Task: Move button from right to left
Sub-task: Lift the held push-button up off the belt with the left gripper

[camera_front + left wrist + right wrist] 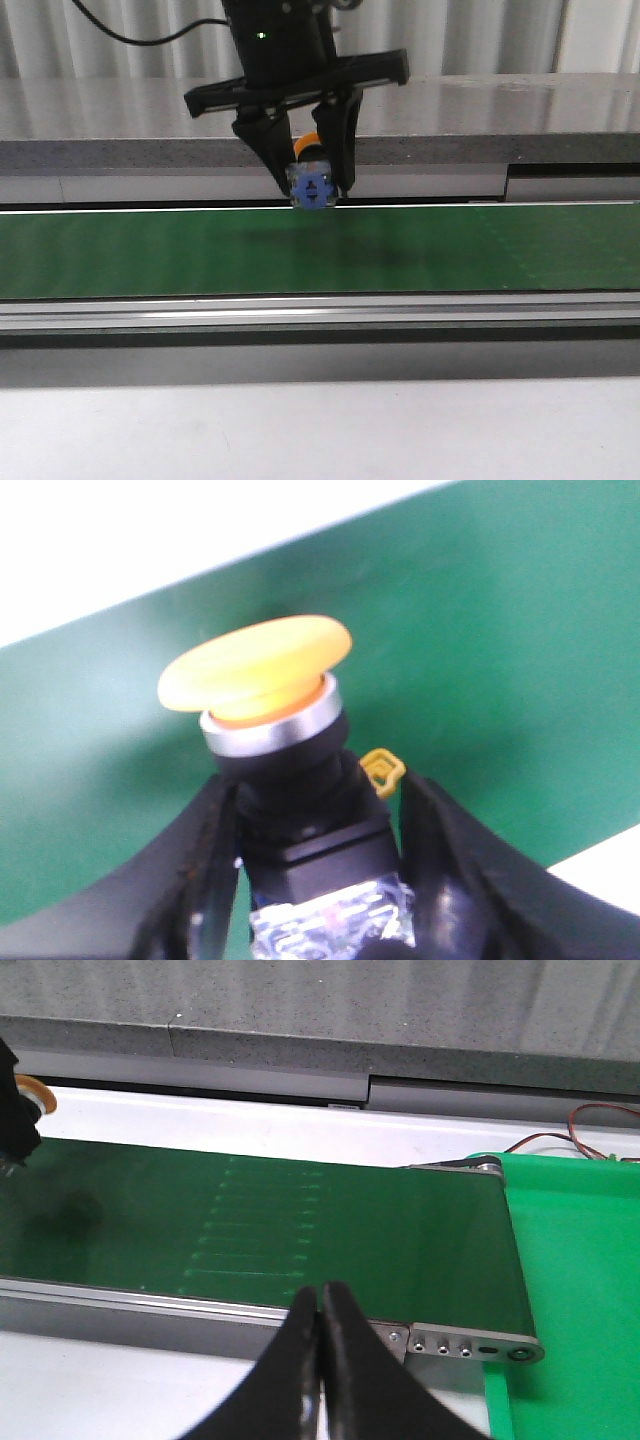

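Note:
The button has a yellow-orange mushroom cap [255, 665], a black collar and a blue contact block [312, 188]. My left gripper [312, 185] is shut on it and holds it in the air just above the far edge of the green conveyor belt [150, 250], about mid-belt. In the left wrist view the black fingers [210, 830] press the button's body from both sides. The cap also shows at the edge of the right wrist view [32, 1095]. My right gripper [320, 1300] is shut and empty, held well above the table, back from the belt on its near side.
A grey stone ledge [500, 110] runs behind the belt. A metal rail [320, 312] borders its near side. A bright green mat [580, 1260] lies beyond the belt's right end, with red and black wires [600, 1125] behind it.

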`<state>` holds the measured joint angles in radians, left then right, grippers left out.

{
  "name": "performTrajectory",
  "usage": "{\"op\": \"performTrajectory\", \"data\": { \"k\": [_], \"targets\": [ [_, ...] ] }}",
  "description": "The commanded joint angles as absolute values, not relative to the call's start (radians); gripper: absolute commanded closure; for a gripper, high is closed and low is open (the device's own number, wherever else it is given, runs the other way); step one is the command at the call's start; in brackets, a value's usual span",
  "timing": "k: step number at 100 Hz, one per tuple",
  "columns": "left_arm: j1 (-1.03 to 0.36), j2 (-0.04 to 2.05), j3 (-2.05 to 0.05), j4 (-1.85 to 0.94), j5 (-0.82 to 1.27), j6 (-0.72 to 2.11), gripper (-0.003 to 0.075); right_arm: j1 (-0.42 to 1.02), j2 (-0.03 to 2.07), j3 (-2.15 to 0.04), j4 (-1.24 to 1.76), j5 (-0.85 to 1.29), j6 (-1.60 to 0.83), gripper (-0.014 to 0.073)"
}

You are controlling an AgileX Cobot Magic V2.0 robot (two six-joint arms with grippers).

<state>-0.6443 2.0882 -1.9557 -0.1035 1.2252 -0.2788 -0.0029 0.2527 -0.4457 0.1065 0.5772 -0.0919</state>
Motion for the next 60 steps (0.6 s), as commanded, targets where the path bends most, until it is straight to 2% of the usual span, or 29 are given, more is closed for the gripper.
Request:
{"op": "performTrajectory", "data": {
  "k": [1, 33, 60],
  "targets": [
    [-0.627, 2.0, -1.998, -0.097, 1.252, -0.262, 0.074, -0.002, 0.26, -0.47, 0.109, 0.497, -0.098, 0.0662],
    [-0.482, 1.936, -1.992, -0.095, 1.252, -0.118, 0.074, -0.002, 0.26, -0.47, 0.109, 0.497, -0.098, 0.0662],
    [-0.291, 1.86, -1.913, -0.079, 1.252, -0.01, 0.074, -0.002, 0.26, -0.47, 0.109, 0.497, -0.098, 0.0662]
  ]
}}
